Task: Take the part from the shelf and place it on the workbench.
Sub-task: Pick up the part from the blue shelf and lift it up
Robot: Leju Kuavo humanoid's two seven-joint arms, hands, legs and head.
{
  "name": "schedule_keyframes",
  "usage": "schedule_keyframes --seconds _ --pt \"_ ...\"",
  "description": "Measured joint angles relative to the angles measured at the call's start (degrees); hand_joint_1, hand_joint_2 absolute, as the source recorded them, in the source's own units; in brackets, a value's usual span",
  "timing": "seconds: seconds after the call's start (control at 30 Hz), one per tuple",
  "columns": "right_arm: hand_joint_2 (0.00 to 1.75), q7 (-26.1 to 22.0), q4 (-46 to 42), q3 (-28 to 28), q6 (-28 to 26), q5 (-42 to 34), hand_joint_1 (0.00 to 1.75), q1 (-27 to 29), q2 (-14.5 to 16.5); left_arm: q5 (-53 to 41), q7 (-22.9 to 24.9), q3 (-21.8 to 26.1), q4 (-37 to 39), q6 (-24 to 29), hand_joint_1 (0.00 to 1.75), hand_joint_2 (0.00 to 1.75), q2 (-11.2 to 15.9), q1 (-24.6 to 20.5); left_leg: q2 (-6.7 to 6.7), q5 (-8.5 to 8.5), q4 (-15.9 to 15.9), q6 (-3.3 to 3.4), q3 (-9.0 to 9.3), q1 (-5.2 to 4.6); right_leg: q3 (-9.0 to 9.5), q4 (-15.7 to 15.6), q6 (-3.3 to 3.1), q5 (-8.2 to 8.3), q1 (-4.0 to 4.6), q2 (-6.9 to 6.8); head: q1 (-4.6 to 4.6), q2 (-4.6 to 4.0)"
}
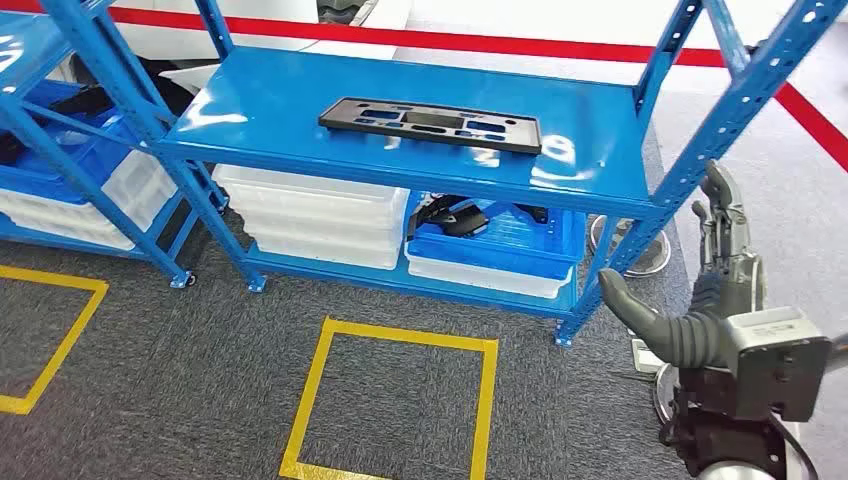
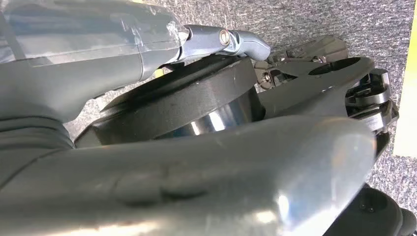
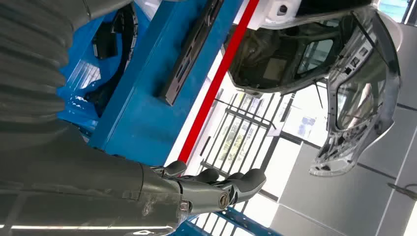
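Presently, part: lay flat on blue shelf, untouched.
Right hand: raised beside shelf post, fingers spread, empty.
Left hand: pose unclear.
Remaining: grasp, carry, place.

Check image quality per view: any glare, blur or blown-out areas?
Head view: sharp, white glare patches on the shelf beside the part. Left wrist view: left hand close and soft, bright highlights. Right wrist view: right hand sharp, background windows overexposed.
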Motion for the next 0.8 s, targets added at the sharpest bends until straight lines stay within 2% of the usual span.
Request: schedule_keyframes --seconds 0.07,0.1,0.13,0.2,0.23,0.27,0.3,0.37,0.4,0.43,0.5,0.57,0.6,0.63,0.7,0.73,0.77,0.8 --pt "1.75 0.03 -0.08 -0.09 0.0 0.15 0.0 0.09 0.0 -0.01 -0.01 -0.01 0.0 -0.03 0.0 0.0 0.0 0.0 0.06 0.1 -0.38 0.39 0.29 0.17 -0.25 1.04 0.2 -0.78 0.0 -0.1 0.32 0.0" --pt "1.75 0.09 -0.14 -0.18 -0.01 0.27 0.0 0.17 0.0 -0.02 -0.02 -0.02 0.0 -0.06 0.0 0.0 0.0 0.01 0.11 0.14 -0.66 0.77 0.52 0.27 -0.99 2.79 0.34 -1.82 0.04 -0.14 0.63 0.0" --pt "1.75 0.14 -0.2 -0.26 -0.01 0.35 0.0 0.28 0.0 -0.03 -0.02 -0.02 0.0 -0.08 0.0 0.0 0.0 0.03 0.18 0.1 -0.81 1.07 0.72 0.29 -2.46 5.83 0.34 -3.32 0.13 -0.19 1.09 0.0" --pt "1.75 0.25 -0.25 -0.4 -0.01 0.43 0.0 0.62 0.01 -0.03 -0.03 -0.06 0.0 -0.15 0.0 0.0 0.0 0.06 0.26 -0.16 -0.86 1.59 0.99 0.08 -6.61 13.32 0.19 -6.02 0.39 -0.17 1.94 -0.01" --pt "1.75 0.31 -0.25 -0.46 -0.01 0.45 0.0 0.79 0.02 -0.03 -0.04 -0.09 0.0 -0.2 0.0 0.0 0.0 0.08 0.27 -0.32 -0.85 1.79 1.17 -0.08 -8.2 15.81 0.06 -6.29 0.53 -0.17 2.27 -0.01" --pt "1.75 0.36 -0.26 -0.56 0.0 0.47 0.0 0.92 0.03 -0.03 -0.07 -0.12 0.0 -0.27 0.0 0.0 0.0 0.09 0.23 -0.52 -0.84 1.94 1.45 -0.25 -8.79 16.18 -0.15 -5.4 0.65 -0.17 2.52 -0.01" --pt "1.75 0.41 -0.26 -0.66 0.0 0.47 0.0 0.98 0.03 -0.03 -0.09 -0.14 0.0 -0.33 0.0 0.0 0.0 0.1 0.18 -0.77 -0.84 2.03 1.83 -0.4 -8.31 14.36 -0.46 -3.48 0.8 -0.17 2.72 -0.01" --pt "1.75 0.46 -0.26 -0.8 0.0 0.27 0.0 0.89 0.04 0.05 -0.14 -0.2 -0.01 -0.49 0.0 0.0 -0.02 0.14 0.09 -1.43 -0.84 1.96 2.68 -0.72 -5.5 7.22 -1.4 0.9 1.24 -0.18 3.07 0.0" --pt "1.75 0.49 -0.27 -0.82 0.0 0.04 0.0 0.73 0.04 0.15 -0.19 -0.26 -0.02 -0.56 0.0 0.0 -0.03 0.16 0.07 -1.73 -0.76 1.8 2.89 -0.86 -4.23 4.14 -1.78 2.05 1.45 -0.19 3.16 0.0" --pt "1.75 0.5 -0.27 -0.82 0.0 -0.3 0.0 0.44 0.04 0.28 -0.24 -0.31 -0.02 -0.61 0.0 0.0 -0.04 0.16 0.09 -1.93 -0.73 1.63 2.96 -0.95 -3.49 2.28 -2.05 2.42 1.62 -0.18 3.21 0.0" --pt "1.75 0.48 -0.27 -0.74 0.0 -1.1 0.0 -0.43 0.04 0.68 -0.31 -0.36 -0.02 -0.6 0.0 0.0 -0.04 0.14 0.14 -2.1 -0.84 1.23 2.97 -1.06 -3.16 1.27 -2.27 1.98 1.68 -0.11 3.11 0.0" --pt "1.75 0.22 -0.26 -0.62 0.0 -1.85 0.0 -1.39 0.07 1.14 -0.35 -0.36 -0.02 -0.5 0.0 0.0 -0.02 0.14 0.17 -2.7 -0.46 0.64 3.2 -1.21 -2.67 0.73 -2.56 1.93 1.17 -0.17 2.96 0.0" --pt "1.75 0.03 -0.26 -0.56 0.01 -2.17 0.0 -1.84 0.1 1.3 -0.45 -0.36 -0.02 -0.44 0.0 0.0 -0.02 0.13 0.17 -3.59 1.04 0.25 2.72 -1.24 -2.29 0.41 -2.75 1.88 0.88 -0.31 2.68 0.0" --pt "1.75 -0.2 -0.24 -0.52 0.02 -2.49 0.0 -2.23 0.13 1.44 -0.59 -0.36 -0.02 -0.34 0.0 0.0 -0.03 0.08 0.17 -4.95 3.69 -0.17 1.56 -1.19 -1.89 0.18 -2.91 1.8 0.65 -0.49 2.37 0.0" --pt "1.75 -0.66 -0.13 -0.43 0.02 -3.05 0.0 -2.76 0.2 1.57 -0.89 -0.36 -0.02 -0.16 0.0 0.0 -0.04 -0.08 0.17 -7.97 11.33 -0.81 -2.51 -0.9 -1.42 0.1 -3.11 1.44 0.6 -0.81 1.64 0.0" --pt "1.75 -0.85 -0.04 -0.38 0.02 -3.28 0.0 -2.87 0.24 1.6 -0.99 -0.36 -0.02 -0.09 0.0 0.0 -0.04 -0.15 0.18 -8.57 14.23 -1.02 -4.28 -0.77 -1.2 0.11 -3.11 1.24 0.57 -0.9 1.43 0.0" --pt "1.75 -1.01 0.05 -0.31 0.02 -3.47 0.0 -2.96 0.27 1.62 -1.05 -0.36 -0.02 -0.04 0.0 0.0 -0.04 -0.18 0.18 -7.97 15.23 -1.16 -5.19 -0.67 -0.91 0.11 -3.06 1.01 0.53 -0.92 1.26 0.0" --pt "1.75 -1.12 0.14 -0.24 0.02 -3.63 0.0 -3.08 0.3 1.63 -1.1 -0.36 -0.01 -0.01 0.0 0.0 -0.04 -0.18 0.18 -6.18 13.95 -1.26 -5.02 -0.57 -0.54 0.12 -2.95 0.77 0.46 -0.88 1.09 0.0"
